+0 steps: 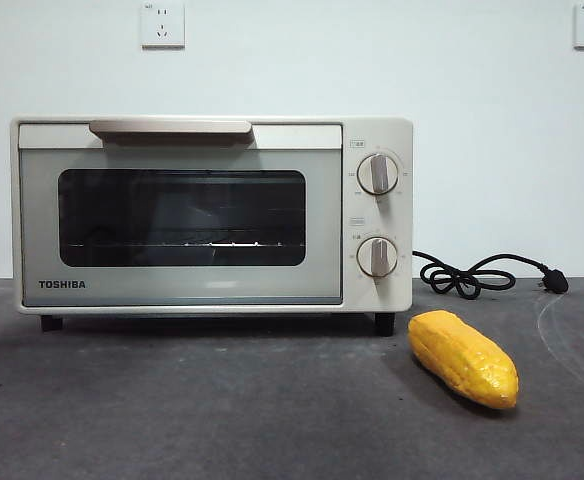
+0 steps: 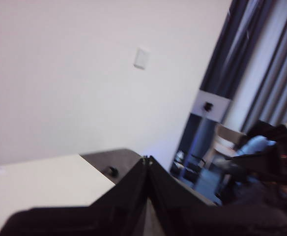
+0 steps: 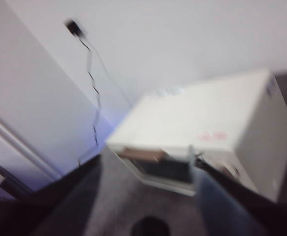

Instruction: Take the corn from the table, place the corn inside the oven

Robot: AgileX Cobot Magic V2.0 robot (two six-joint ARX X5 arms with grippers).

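Corn (image 1: pixel 463 357), one glossy yellow-orange cob with a bumpy skin, lies on the dark grey table (image 1: pixel 222 410) just in front of the oven's right corner. One cream oven (image 1: pixel 212 213), door shut, reads TOSHIBA; two knobs (image 1: pixel 377 174), one black cord (image 1: pixel 487 273). Left wrist view: the left gripper (image 2: pixel 147 160) has its jaws pressed together, empty. Right wrist view, blurred: the right gripper (image 3: pixel 148 162) has its jaws spread apart above the oven.

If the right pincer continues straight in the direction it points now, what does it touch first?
Probably the oven, near its door handle; the right pincer points toward its front. The picture is blurred, so depth is uncertain.
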